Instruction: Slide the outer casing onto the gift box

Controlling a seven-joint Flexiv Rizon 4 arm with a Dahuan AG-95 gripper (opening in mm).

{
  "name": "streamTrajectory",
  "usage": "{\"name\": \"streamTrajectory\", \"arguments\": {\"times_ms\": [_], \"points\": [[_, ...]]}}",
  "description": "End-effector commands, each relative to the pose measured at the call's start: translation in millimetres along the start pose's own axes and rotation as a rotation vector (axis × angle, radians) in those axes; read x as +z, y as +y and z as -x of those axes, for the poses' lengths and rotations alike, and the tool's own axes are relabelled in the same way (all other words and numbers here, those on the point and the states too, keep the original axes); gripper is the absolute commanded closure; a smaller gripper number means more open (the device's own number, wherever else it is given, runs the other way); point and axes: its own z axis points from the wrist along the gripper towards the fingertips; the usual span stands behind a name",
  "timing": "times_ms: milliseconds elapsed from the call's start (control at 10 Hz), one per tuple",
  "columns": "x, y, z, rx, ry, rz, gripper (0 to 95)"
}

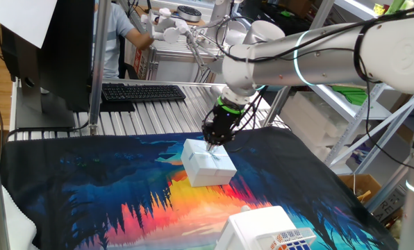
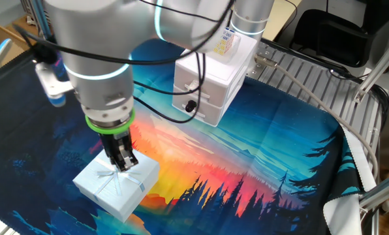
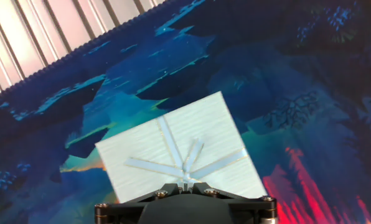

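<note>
The outer casing [image 1: 208,165] is a small white box with a pale-blue ribbon pattern on top, lying on the colourful mat. It also shows in the other fixed view [image 2: 116,186] and in the hand view [image 3: 179,146]. My gripper [image 1: 212,146] stands straight above it, fingers together, with the tips touching the centre of its top face [image 2: 124,163] [image 3: 185,182]. Nothing is held between the fingers. The gift box does not show as a separate thing; it is hidden or out of view.
A larger white box with a colourful cube picture [image 1: 269,232] stands on the mat's near right edge; it also shows in the other fixed view [image 2: 211,85]. A keyboard [image 1: 141,92] lies on the slatted metal table [image 1: 158,119] behind the mat.
</note>
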Motion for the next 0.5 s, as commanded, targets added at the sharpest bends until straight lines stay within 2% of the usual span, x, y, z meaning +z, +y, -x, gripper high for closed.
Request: {"name": "streamTrajectory", "arguments": {"times_ms": [100, 500], "points": [[2.8, 6.5, -3.8, 0.012, -0.003, -0.004, 95.0], [9.8, 11.9, -6.4, 0.025, -0.01, -0.006, 95.0]]}}
